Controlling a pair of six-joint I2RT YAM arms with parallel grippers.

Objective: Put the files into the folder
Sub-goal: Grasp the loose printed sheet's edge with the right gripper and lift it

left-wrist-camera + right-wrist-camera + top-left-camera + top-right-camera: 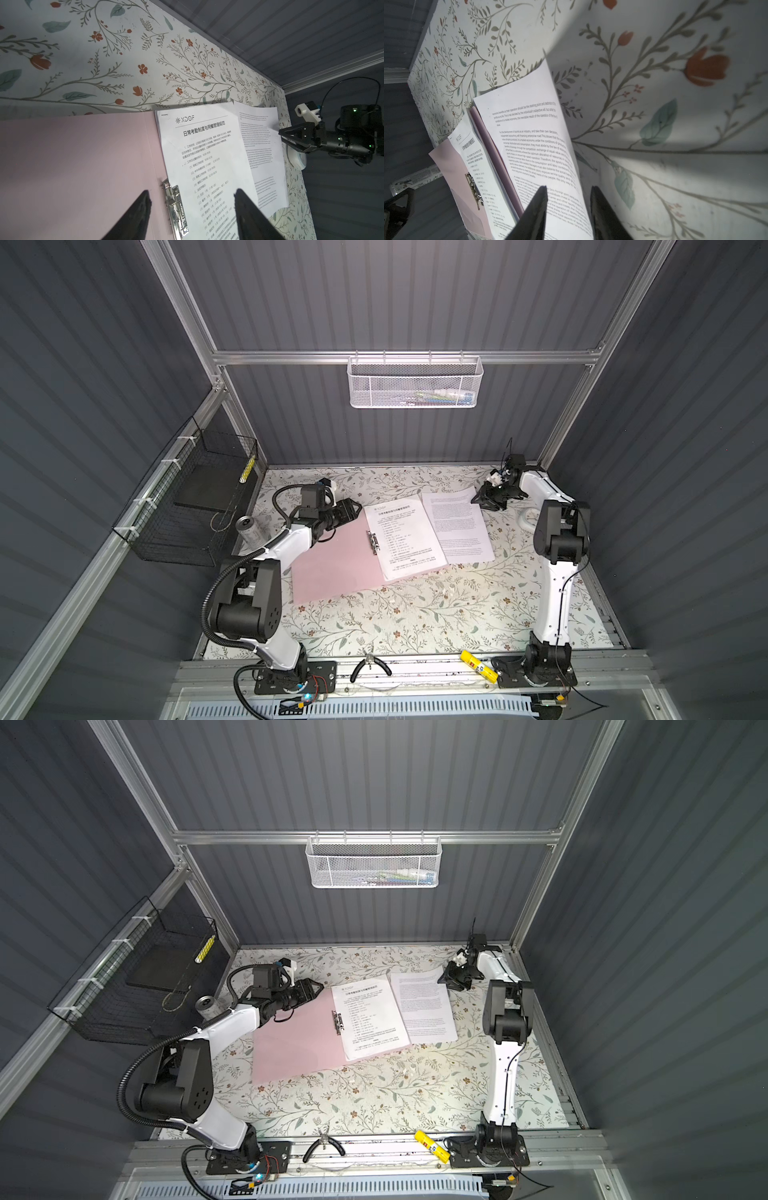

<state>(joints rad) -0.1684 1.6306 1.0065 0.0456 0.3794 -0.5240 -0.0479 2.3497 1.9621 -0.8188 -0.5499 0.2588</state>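
Grab step: your right end effector (477, 501) is narrowly open astride the loose sheet (457, 526), left end effector (357, 506) wide, empty. Next you'd pinch, slide onto folder (332, 568).

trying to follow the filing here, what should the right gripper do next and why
Probably close the right gripper on the loose sheet. Its jaws stand apart with that sheet's edge between them. The sheet lies beside the headed sheet, not squarely on the pink folder, so it likely needs gripping before it can be pulled over.
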